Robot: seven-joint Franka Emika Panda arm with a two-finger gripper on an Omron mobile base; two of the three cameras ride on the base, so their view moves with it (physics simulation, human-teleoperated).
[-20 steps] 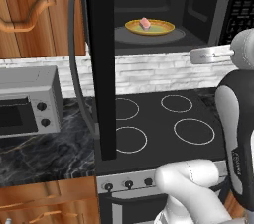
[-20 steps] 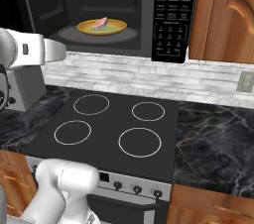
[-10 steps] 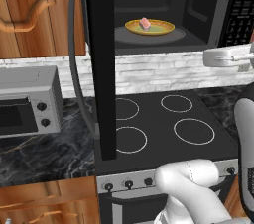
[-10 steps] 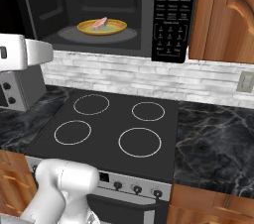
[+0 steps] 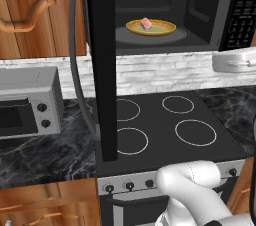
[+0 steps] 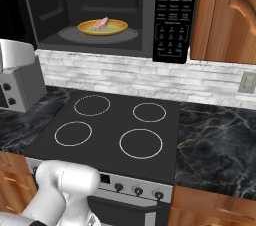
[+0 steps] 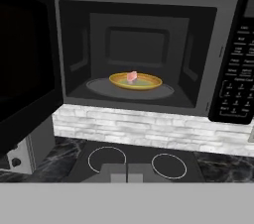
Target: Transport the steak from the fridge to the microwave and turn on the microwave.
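The microwave hangs over the stove with its door swung wide open to the left. Inside, the small pinkish steak lies on a yellow plate on the turntable. The keypad is on the microwave's right side. My gripper is shut and empty, held back from the opening at about counter-to-microwave height and facing the cavity. Its white hand shows at the frame edges. The fridge is out of view.
A black four-ring cooktop lies below the microwave. A silver toaster oven stands on the dark marble counter to the left. Wooden cabinets flank the microwave. The open door juts out over the stove's left side.
The hand has drawn back from the microwave, sliding toward the right edge of the left base view and the left edge of the right base view. Steak and plate stay put.
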